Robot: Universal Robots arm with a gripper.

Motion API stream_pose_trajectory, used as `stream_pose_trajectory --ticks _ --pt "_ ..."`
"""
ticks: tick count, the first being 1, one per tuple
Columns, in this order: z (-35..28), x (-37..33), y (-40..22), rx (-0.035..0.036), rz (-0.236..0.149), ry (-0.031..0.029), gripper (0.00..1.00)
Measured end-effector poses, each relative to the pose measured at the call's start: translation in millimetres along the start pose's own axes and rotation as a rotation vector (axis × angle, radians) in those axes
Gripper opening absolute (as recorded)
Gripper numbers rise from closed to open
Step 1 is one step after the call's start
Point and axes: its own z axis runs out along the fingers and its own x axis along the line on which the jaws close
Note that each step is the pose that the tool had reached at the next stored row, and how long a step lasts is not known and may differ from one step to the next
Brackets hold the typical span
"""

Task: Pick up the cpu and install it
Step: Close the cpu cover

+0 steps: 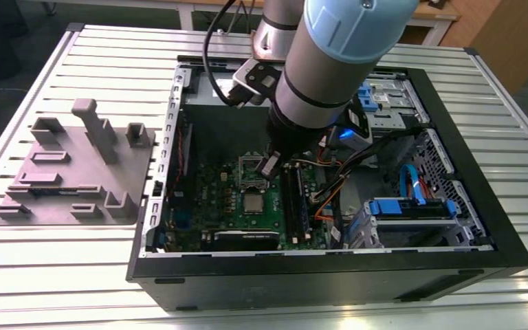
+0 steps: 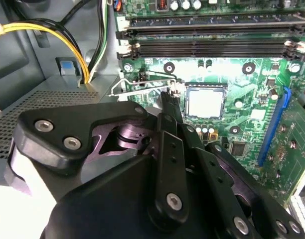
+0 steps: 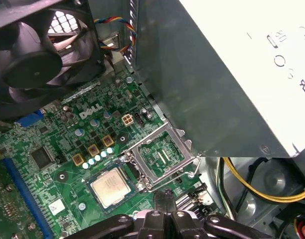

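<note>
gripper (image 2: 168, 98) closed and empty beside the raised socket frame (image 3: 183, 142); cpu (image 3: 110, 186) lies in its socket, white lettering (image 3: 90, 113) nearby

Overall level: bright, even room light in the exterior view; the desk (image 1: 80, 275) slats look pale with a soft sheen.
Source: seems overhead; the arm (image 1: 337, 62) is lit along its upper side.
Shadows: the computer case (image 1: 484, 254) interior is dim; the arm shades the motherboard (image 1: 236, 185).
Glare: in the first wrist view the metal box (image 3: 242, 59) washes out to near white; the cpu (image 2: 205, 103) gleams in the second wrist view.
Dark mass: the pincer (image 2: 168, 97) body is black, with small highlights on its bolts.
</note>
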Motion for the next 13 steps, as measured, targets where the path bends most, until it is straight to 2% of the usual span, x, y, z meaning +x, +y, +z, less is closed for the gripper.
stream_pose_trajectory --ticks 3,7,9,13 --pt "2.0 -4.4 1.5 0.0002 0.000 0.0002 0.10" --pt "5.3 -12.4 5.2 0.0083 0.001 0.0123 0.10" --pt "6.5 -14.1 5.2 0.0107 0.001 0.0159 0.10" --pt "7.8 -15.6 3.7 0.0110 0.002 0.0163 0.10"
